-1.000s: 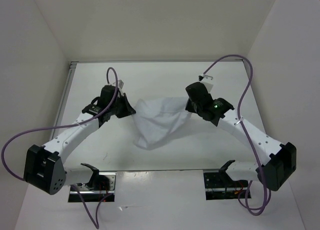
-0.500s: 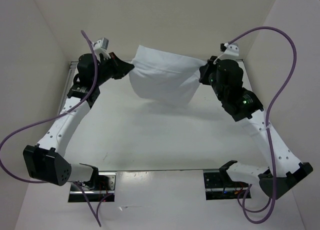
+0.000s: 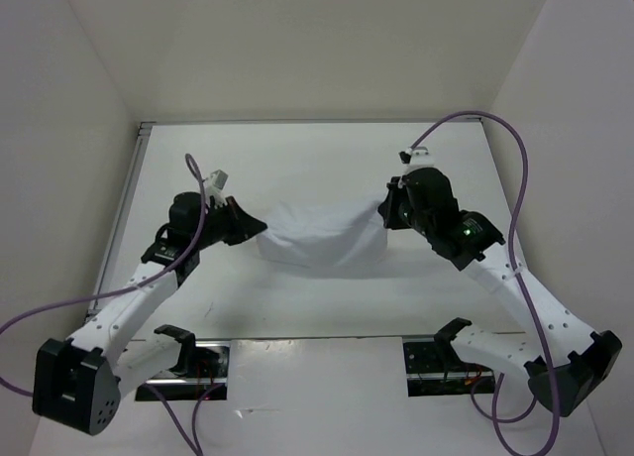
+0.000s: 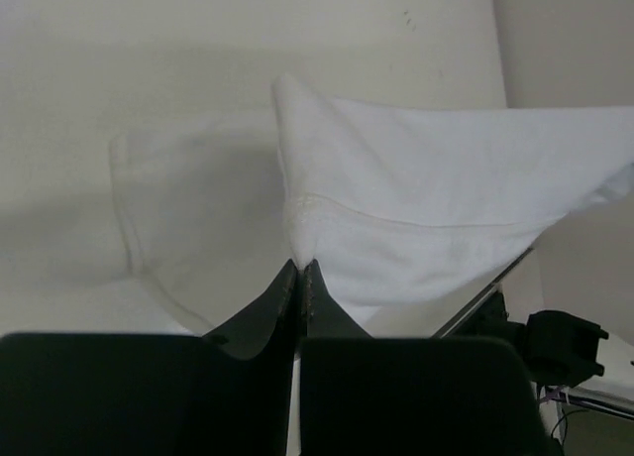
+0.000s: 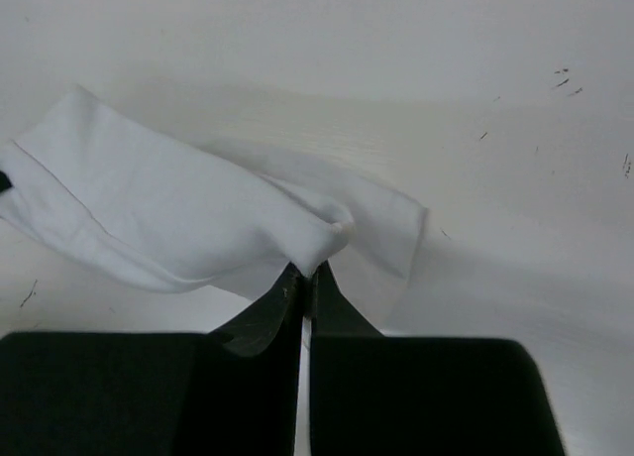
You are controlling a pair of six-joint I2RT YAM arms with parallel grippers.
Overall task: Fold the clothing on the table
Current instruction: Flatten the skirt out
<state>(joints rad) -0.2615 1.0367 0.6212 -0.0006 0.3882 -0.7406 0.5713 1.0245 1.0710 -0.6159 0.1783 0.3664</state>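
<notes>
Left gripper [image 3: 260, 225] is pinched shut on the left corner of the clothing [image 3: 322, 240]. In the left wrist view the fabric bunches right at the fingertips, with a seam running away from them. The clothing sits mid-table as a short white band, long axis left-to-right, strung between the two grippers. Its lower layer lies on the table [image 3: 297, 169] and the upper layer looks held a little above it, doubled over. Right gripper [image 3: 384, 210] is clamped closed on the right corner, cloth trailing off toward the left arm. Each arm is at its own end, neither nearer. Likely next: set both corners down together, keeping them level so the top edge lands square on the layer below.
</notes>
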